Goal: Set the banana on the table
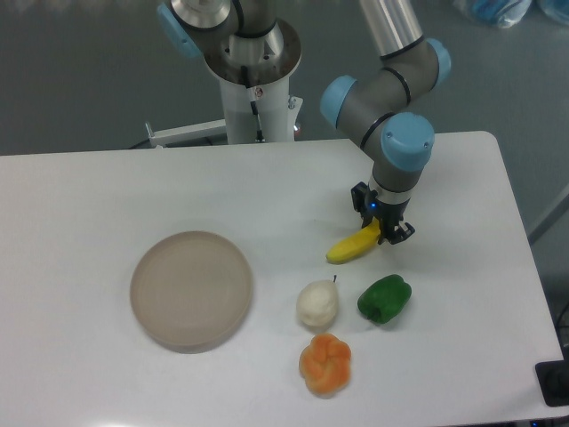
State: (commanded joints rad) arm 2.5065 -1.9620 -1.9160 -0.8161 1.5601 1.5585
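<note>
The yellow banana lies on the white table, right of the middle, its left tip down on the tabletop. My gripper points straight down over the banana's right end, and its black fingers are closed around that end. The banana slants up to the right into the fingers.
A round beige plate sits at the left. A white pear-shaped fruit, a green pepper and an orange fruit lie just below the banana. The arm's base stands at the table's far edge.
</note>
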